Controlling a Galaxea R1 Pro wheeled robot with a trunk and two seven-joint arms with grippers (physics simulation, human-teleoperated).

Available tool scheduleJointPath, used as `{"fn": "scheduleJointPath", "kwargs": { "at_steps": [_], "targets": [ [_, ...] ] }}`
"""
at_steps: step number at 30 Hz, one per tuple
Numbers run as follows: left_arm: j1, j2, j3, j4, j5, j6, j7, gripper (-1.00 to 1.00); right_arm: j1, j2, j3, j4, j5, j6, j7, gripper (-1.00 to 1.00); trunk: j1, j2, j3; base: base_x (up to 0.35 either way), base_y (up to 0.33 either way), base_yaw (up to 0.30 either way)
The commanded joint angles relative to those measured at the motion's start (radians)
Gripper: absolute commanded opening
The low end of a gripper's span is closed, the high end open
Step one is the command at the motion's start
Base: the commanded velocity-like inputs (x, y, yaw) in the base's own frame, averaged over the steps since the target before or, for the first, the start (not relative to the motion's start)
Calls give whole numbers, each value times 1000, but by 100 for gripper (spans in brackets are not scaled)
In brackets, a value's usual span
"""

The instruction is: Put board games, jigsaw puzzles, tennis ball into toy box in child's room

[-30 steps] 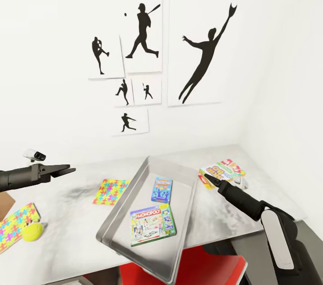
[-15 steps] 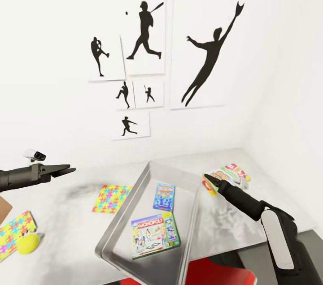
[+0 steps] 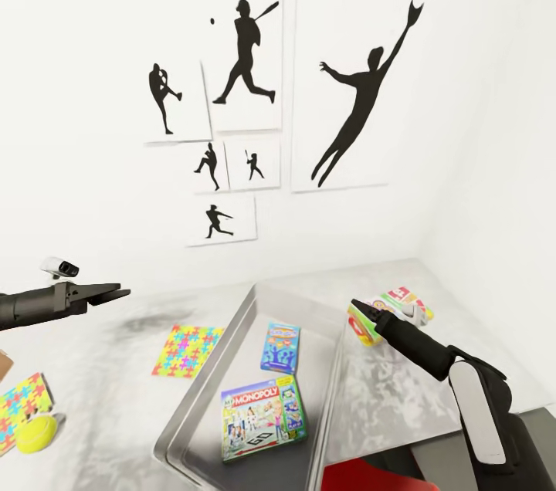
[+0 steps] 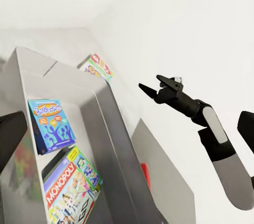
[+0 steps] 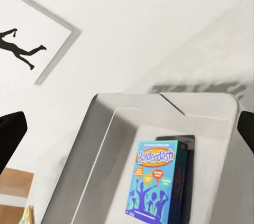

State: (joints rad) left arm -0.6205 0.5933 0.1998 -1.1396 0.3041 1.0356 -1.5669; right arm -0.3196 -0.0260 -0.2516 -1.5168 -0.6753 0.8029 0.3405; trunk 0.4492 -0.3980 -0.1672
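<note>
While both grippers hover spread and empty, left (image 3: pixel 108 294), right (image 3: pixel 363 312), the toy box (image 3: pixel 232 344) holds two board games (image 3: pixel 262 412); tennis ball (image 3: pixel 35 433) on table (image 3: pixel 116 391).

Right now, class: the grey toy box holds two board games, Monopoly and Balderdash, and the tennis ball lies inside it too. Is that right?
Not quite. The tennis ball lies on the table, outside the toy box, as the head view shows. Monopoly and Balderdash are inside.
</note>
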Motion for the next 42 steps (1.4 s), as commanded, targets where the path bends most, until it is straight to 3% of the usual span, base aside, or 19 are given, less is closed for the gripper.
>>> {"fn": "scheduleJointPath", "kwargs": {
  "at_steps": [1, 42],
  "targets": [
    [-1, 0, 0, 0, 0, 11, -4, 100, -1, 0, -2, 0, 2, 6, 5, 100, 1, -2, -2, 84, -41, 0],
    [-1, 1, 0, -1, 0, 11, -4, 100, -1, 0, -3, 0, 2, 5, 5, 100, 1, -2, -2, 19, -3, 0]
  ]
}}
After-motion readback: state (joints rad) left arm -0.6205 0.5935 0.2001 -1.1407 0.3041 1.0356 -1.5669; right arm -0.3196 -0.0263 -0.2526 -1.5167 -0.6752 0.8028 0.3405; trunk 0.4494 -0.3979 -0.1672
